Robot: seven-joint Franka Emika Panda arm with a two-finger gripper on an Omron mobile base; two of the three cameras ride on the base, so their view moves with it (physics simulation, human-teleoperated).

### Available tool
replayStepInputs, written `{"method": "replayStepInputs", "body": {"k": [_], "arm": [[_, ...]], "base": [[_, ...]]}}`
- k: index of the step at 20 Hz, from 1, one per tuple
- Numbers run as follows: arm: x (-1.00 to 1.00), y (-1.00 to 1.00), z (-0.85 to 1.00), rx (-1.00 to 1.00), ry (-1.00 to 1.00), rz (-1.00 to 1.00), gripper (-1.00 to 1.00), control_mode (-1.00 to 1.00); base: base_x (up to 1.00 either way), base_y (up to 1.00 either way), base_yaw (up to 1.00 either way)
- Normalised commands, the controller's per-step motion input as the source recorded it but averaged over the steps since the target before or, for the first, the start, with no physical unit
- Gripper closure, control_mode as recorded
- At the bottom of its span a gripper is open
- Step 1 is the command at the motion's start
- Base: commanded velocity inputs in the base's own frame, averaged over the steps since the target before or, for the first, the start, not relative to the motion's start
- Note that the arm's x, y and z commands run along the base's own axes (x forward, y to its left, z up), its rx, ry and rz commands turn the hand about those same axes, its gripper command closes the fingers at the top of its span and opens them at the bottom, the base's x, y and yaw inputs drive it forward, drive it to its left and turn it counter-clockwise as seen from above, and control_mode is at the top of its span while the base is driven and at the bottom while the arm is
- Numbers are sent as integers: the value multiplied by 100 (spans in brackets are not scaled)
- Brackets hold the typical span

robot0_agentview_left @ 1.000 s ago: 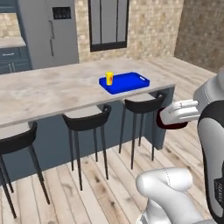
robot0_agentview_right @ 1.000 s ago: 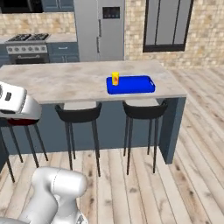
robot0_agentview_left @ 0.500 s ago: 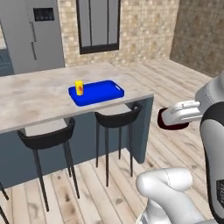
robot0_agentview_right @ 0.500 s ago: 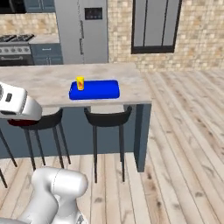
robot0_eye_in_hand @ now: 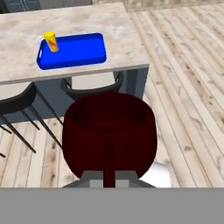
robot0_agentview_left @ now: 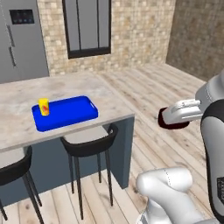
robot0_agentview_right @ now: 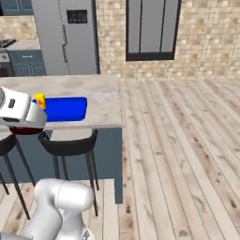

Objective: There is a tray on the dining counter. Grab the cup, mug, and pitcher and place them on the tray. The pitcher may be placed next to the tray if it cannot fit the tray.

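In the left base view the table (robot0_agentview_left: 109,103) runs in from the left with the tray (robot0_agentview_left: 65,114) lying flat near its right end, and the cup (robot0_agentview_left: 43,106) stands upright on the tray's left part. Well apart to the right, out over the wooden floor, the white hand carries the mug (robot0_agentview_left: 173,124) tucked under it, a dark maroon bulge. In the right base view the hand sits at the left edge with the mug (robot0_agentview_right: 23,129) below it, in front of the tray (robot0_agentview_right: 65,108), whose left end and the cup (robot0_agentview_right: 40,99) it partly hides. In the hand view the mug (robot0_eye_in_hand: 109,131) hangs close under the camera, mouth toward the lens, its thin loop handle running down to the pincer (robot0_eye_in_hand: 109,178), which is pressed together on that handle; the fingertips themselves are hard to make out there. The mug looks rigid, small and light, probably smooth-glazed, so a pinch on the narrow handle may let it swing or twist. It should go down gently on the tray's bare right part (robot0_eye_in_hand: 83,50).
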Motion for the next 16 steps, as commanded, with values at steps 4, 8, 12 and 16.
{"method": "replayStepInputs", "body": {"k": [4,8,12,16], "arm": [[0,0,0,0,0,0,100,100],[0,0,0,0,0,0,100,100],[0,0,0,0,0,0,100,100],[0,0,0,0,0,0,100,100]], "base": [[66,-8,0],[77,0,10],[82,0,16],[63,0,13]]}}
